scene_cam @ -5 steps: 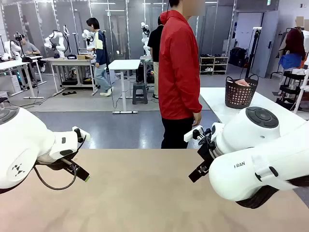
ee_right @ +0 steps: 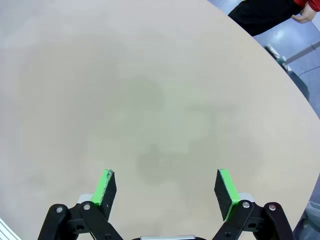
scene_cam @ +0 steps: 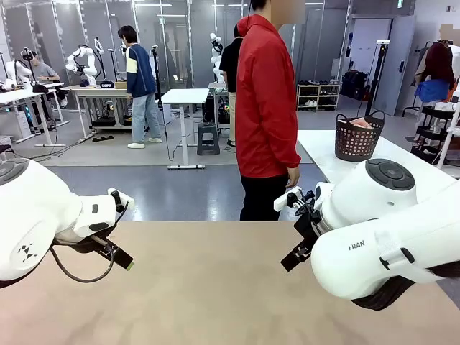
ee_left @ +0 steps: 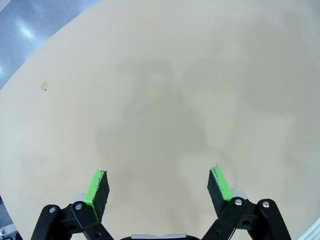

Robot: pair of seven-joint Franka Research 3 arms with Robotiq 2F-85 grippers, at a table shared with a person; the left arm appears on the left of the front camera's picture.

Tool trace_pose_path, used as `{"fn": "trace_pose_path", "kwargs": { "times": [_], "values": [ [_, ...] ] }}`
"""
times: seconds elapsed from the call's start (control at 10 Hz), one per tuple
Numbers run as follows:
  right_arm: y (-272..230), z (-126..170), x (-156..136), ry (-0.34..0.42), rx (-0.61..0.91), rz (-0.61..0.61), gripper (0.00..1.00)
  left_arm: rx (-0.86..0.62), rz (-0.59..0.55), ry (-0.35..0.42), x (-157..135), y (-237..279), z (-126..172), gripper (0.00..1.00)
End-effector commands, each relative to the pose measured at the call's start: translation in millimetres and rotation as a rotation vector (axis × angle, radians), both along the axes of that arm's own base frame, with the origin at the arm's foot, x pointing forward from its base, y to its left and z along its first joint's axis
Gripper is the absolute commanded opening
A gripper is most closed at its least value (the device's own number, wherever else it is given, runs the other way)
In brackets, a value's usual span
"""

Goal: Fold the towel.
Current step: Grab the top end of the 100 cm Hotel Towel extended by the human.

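A: Across the surface?
B: Bare and tan. Beyond its far edge, a person in red, standing.
A: Towel?
B: Off past the surface's far right corner, bunched in a dark basket; a pale pink hump above the rim, rest hidden, texture too small to judge.
A: Left gripper, right gripper?
B: Both above the surface, fingers spread wide, holding nothing.

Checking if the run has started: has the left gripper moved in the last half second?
No. The left gripper hangs open at the same spot as before, just below the far edge of the table.
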State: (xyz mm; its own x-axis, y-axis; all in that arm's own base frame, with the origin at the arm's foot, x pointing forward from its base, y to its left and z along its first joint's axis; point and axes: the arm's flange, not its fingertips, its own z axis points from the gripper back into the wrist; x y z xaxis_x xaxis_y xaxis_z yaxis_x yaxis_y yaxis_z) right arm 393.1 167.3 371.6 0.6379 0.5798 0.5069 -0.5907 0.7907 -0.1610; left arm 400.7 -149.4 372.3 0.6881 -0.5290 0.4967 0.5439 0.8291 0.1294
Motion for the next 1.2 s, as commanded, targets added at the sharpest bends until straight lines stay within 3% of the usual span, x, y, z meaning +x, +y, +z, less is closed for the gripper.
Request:
{"fn": "trace_pose_path", "kwargs": {
  "times": [0.0, 0.4, 0.6, 0.8, 1.1],
  "values": [
    [-0.1, 0.0, 0.1, 0.001, 0.002, -0.002, 1.00, 0.000, 0.000, 0.000, 0.1, 0.1, 0.0, 1.00],
    [0.0, 0.0, 0.0, 0.000, 0.000, 0.000, 1.00, 0.000, 0.000, 0.000, 0.0, 0.0, 0.0, 1.00],
    [-10.2, 63.6, 1.6, 0.033, 0.070, 0.094, 1.00, -0.100, -0.070, 0.058, 5.5, 14.6, 69.8, 1.00],
    [-39.3, 125.4, 2.8, 0.188, 0.217, 0.163, 1.00, -0.215, -0.110, 0.192, 11.0, 45.0, 129.4, 1.00],
    [-121.1, 169.2, -7.4, 0.338, 0.573, 0.292, 1.00, -0.673, -0.261, 0.440, 2.7, 147.3, 177.5, 1.00]
  ]
}}
